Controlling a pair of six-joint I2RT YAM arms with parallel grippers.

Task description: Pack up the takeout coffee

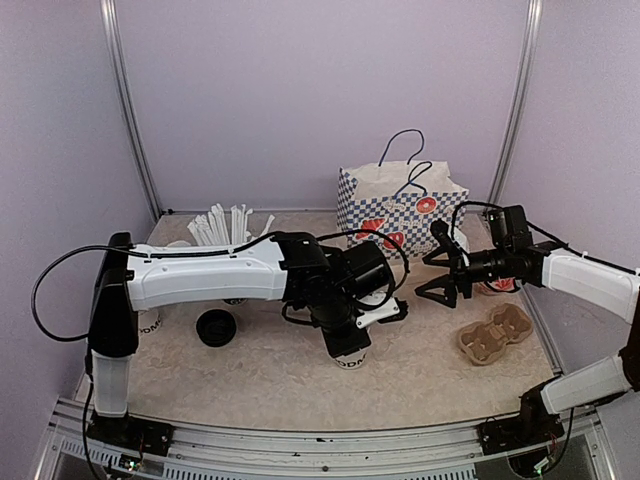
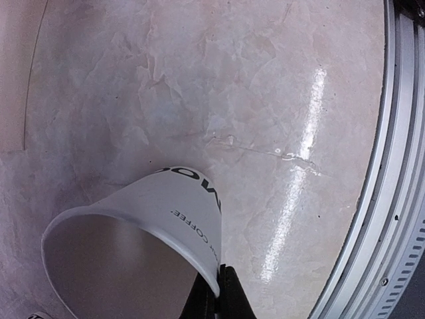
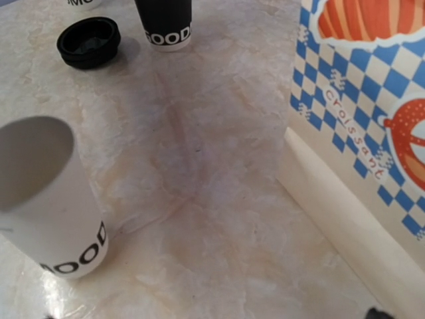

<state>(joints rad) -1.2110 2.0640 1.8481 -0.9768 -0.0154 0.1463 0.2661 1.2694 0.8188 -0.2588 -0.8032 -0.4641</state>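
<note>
A white paper cup point(image 1: 352, 354) with black lettering stands lidless at the table's middle. My left gripper point(image 1: 347, 335) reaches down onto it. In the left wrist view the left gripper point(image 2: 222, 296) is shut on the cup's point(image 2: 166, 206) rim, one finger inside and one outside. The right wrist view shows that cup point(image 3: 50, 199) with its mouth open. A second white cup point(image 1: 150, 321) stands at the left, partly behind my left arm. A black lid point(image 1: 215, 327) point(image 3: 88, 41) lies between them. My right gripper point(image 1: 430, 265) hangs open to the right of the held cup, holding nothing.
A blue-and-white checked paper bag point(image 1: 400, 205) point(image 3: 372, 100) with handles stands open at the back. A brown cardboard cup carrier point(image 1: 492, 333) lies at the right. A black cup point(image 3: 165, 23) with white straws point(image 1: 225, 228) stands at the back left. The metal rail point(image 2: 398, 166) edges the table.
</note>
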